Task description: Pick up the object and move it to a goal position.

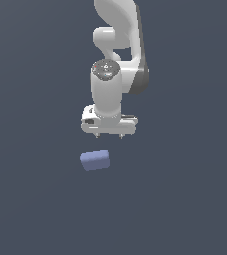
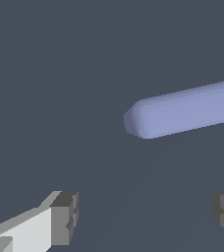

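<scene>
No readable text, labels, brands or numbers are showing anywhere. Faint marks are sitting on the arm's round joint cap, too small to make out.

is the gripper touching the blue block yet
Apart. The wrist view shows bare floor between the fingers and the blue block; the gripper is open, off it.

White rounded Panda arm w/ dark grey joint bands, white gripper, grey fingertip pads.

Periwinkle-blue block, white hand
</scene>
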